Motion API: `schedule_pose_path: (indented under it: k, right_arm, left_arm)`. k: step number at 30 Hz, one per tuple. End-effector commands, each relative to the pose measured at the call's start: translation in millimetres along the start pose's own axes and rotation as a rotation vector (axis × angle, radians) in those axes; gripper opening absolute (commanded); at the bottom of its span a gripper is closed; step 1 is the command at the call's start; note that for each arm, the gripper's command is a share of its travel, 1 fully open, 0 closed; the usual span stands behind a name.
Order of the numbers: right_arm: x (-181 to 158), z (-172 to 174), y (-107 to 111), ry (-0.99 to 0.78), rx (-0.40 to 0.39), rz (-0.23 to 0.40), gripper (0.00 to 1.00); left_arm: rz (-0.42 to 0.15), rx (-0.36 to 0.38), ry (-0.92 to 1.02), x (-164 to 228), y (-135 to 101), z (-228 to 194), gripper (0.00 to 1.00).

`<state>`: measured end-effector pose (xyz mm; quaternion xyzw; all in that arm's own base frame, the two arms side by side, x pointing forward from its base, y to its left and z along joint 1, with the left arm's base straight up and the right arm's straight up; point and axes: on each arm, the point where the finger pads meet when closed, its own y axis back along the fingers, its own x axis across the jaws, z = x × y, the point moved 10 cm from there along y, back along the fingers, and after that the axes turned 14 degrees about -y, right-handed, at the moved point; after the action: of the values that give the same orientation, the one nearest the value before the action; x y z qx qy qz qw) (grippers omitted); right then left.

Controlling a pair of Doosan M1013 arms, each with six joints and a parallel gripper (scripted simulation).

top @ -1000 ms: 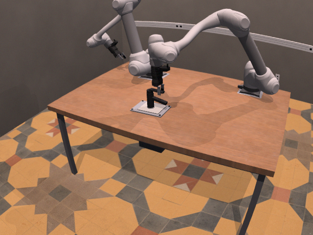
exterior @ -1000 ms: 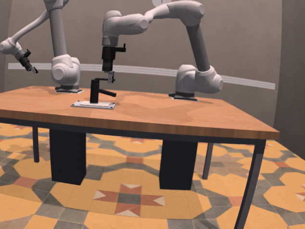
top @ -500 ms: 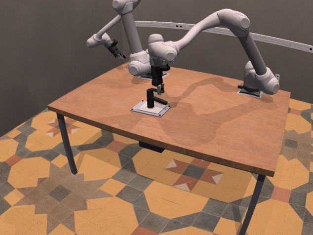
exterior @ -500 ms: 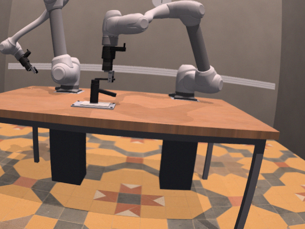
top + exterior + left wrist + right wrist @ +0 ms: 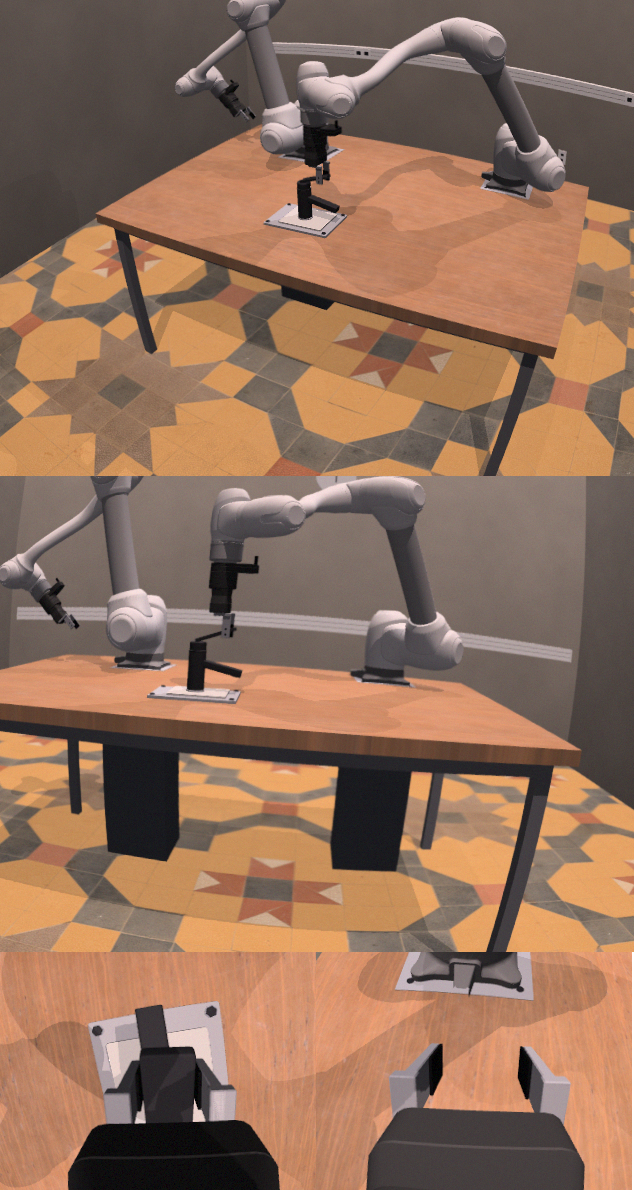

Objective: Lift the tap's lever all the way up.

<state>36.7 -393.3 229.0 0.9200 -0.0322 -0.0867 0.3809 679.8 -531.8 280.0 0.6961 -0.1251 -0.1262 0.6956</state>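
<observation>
A black tap (image 5: 304, 199) (image 5: 196, 665) stands upright on a grey plate (image 5: 291, 226) (image 5: 159, 693) (image 5: 190, 1017). Its spout (image 5: 323, 203) (image 5: 223, 668) (image 5: 151, 1027) slants down to the right in the top and exterior views. Its lever (image 5: 311, 179) (image 5: 208, 635) (image 5: 167, 1084) leaves the tap's top and slopes up to its free end in the exterior view. My left gripper (image 5: 322, 178) (image 5: 228, 632) (image 5: 167, 1075) is shut on the lever's free end, one finger on each side. My right gripper (image 5: 248, 115) (image 5: 74, 625) (image 5: 480, 1060) is open and empty, far from the tap.
The wooden table (image 5: 435, 266) (image 5: 317, 716) carries both arm bases along its back. The right arm's base (image 5: 279, 135) (image 5: 135, 624) is behind the tap; the left arm's base (image 5: 522, 158) (image 5: 394, 645) is at the right. The spout lies below my left gripper.
</observation>
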Motion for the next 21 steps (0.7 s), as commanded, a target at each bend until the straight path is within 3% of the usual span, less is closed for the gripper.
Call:
schedule_pose_path:
  k: [1,21]
  right_arm:
    - [0.0,-0.2,0.5,0.000,-0.001,0.001,1.00]
    - [0.0,-0.2,0.5,0.000,-0.001,0.001,1.00]
  left_arm:
    - [0.002,0.000,0.000,0.6,4.3,1.9,0.00]
    - [0.002,0.000,0.000,0.8,6.2,3.0,0.00]
